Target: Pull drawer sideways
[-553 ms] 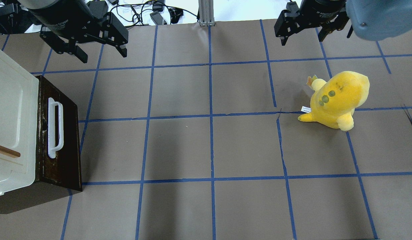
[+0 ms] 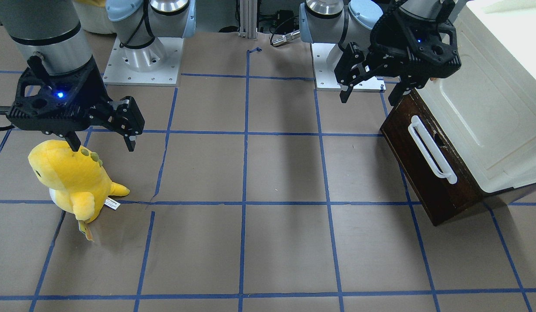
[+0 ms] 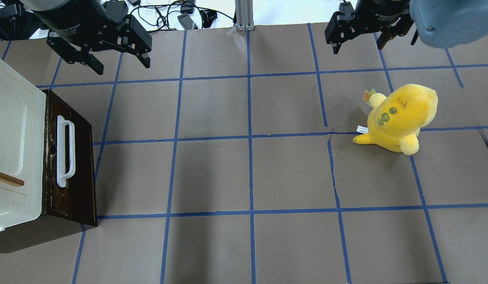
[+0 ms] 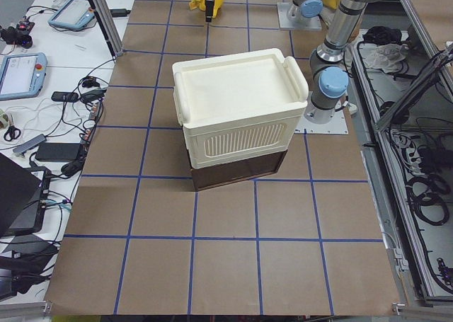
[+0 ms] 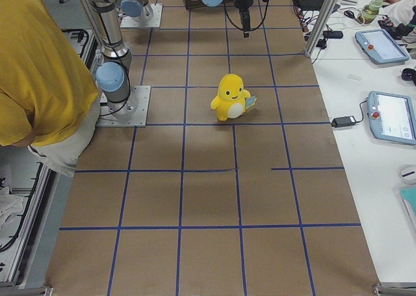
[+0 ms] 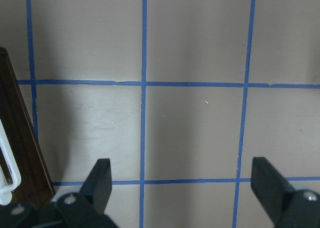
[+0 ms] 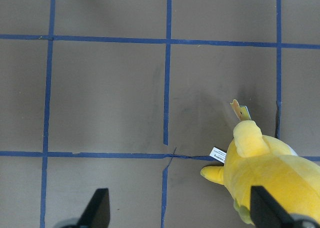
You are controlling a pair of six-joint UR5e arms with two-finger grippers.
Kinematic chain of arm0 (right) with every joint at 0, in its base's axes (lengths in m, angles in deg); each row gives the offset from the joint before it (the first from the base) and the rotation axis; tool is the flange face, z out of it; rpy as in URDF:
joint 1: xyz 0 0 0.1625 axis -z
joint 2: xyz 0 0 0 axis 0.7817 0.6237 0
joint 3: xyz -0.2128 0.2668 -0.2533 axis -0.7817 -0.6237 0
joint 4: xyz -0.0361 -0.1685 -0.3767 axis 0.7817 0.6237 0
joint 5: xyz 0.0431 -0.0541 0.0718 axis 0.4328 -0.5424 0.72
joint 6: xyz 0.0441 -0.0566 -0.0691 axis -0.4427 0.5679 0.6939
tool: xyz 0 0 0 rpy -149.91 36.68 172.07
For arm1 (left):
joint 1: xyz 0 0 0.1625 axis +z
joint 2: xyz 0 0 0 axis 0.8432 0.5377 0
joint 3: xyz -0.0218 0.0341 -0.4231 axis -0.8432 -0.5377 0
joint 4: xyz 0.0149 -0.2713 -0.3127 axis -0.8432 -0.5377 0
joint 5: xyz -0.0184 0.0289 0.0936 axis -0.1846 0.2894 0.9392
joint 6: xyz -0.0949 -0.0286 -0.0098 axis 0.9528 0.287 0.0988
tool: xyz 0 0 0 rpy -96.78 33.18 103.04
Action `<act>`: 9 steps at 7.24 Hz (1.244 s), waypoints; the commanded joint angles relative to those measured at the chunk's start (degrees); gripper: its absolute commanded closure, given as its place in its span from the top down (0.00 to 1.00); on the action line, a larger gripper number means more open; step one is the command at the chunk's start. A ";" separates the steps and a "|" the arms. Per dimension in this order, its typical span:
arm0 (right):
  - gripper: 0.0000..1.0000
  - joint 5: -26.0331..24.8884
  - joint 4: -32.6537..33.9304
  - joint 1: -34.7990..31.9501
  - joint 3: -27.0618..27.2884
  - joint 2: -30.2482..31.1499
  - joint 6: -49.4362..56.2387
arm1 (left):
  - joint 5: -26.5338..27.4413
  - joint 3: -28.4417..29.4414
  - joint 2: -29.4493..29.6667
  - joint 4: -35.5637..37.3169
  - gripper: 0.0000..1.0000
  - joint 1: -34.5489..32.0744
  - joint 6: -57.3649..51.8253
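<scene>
Closest to me, my left gripper (image 6: 182, 170) hangs above the table (image 3: 248, 173) with its fingers spread wide and nothing between them. My right gripper (image 3: 356, 47) is just as open and empty, over its own side.

Just past my left fingers, at the table's edge on my left, sits the drawer (image 3: 72, 173). It is at the bottom of a cream cabinet (image 3: 15, 138), and its dark brown front lies against the cabinet's body. The front faces sideways, towards the middle of the table and my right arm. Its long axis runs away from my base, roughly along the blue tape lines (image 3: 173, 157) that lead outwards. The long white bar handle (image 3: 65, 150) lies along that same axis, its near end close beside my left gripper but not touching it.

Across the table on my right stands a yellow plush toy (image 3: 400, 118), near my right gripper and apart from its fingers.
</scene>
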 commanded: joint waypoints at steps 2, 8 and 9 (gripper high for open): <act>1.00 0.00 0.02 0.00 0.00 0.00 0.00 | 0.04 -0.61 -0.24 0.04 1.00 -0.07 0.07; 1.00 0.00 0.02 0.00 0.00 0.00 0.00 | 0.04 -4.03 -0.16 0.04 1.00 -0.59 7.78; 1.00 0.00 0.02 0.00 0.00 0.00 0.00 | 0.21 -5.96 0.98 4.65 1.00 -1.46 7.89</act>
